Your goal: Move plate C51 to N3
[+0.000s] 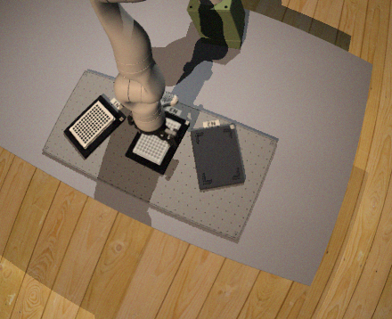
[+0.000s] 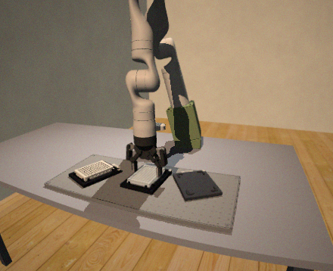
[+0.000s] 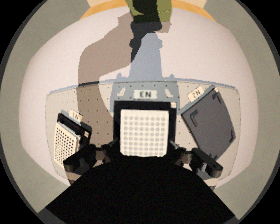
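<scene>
White, rectangular plate C51 [image 1: 150, 147], top face a fine grid of small wells; lying flat in black-framed landing nest N3 [image 1: 162, 168], middle of three on the perforated board [image 1: 216, 214] on the grey tabletop [image 1: 296, 134]. Gripper [image 2: 146, 160] low over its far end, fingers spread wide on either side, gripping nothing. Two well plates in all: the other, plate C15 [image 1: 92, 123], on black nest N1 [image 1: 79, 149] to the left. Three nests counted; dark grey N2 [image 1: 217, 156] bare, four corner locators showing. Small white tags [image 1: 173, 110] reading "N3" and "N2", seen upside down; plate labels too small to read.
</scene>
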Tool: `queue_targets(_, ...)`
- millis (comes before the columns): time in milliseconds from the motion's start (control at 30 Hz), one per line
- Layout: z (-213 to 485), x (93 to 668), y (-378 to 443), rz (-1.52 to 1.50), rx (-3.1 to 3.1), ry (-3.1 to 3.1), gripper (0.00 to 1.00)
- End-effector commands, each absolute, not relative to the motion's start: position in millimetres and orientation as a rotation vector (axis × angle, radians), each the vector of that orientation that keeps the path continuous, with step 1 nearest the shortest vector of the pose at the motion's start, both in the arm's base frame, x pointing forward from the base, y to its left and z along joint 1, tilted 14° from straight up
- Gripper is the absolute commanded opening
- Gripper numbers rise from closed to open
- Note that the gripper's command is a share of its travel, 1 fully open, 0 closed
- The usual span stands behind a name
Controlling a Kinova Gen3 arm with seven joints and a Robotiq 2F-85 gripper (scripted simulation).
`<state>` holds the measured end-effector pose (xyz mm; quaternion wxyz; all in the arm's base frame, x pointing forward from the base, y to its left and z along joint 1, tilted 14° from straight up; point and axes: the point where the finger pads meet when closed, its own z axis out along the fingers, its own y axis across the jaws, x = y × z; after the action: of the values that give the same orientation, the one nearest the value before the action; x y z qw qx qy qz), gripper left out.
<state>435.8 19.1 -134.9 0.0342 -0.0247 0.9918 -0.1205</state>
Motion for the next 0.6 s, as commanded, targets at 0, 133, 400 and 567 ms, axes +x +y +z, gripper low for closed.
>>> queue_targets(0,-134,436,19,-0.369,-0.076,3.048,1.00)
queue_targets(133,-134,436,19,-0.369,-0.076,3.048,1.00)
queue_targets(400,-127,436,21,-0.369,-0.076,3.048,1.00)
queue_targets(567,-121,436,23,-0.369,-0.076,3.048,1.00)
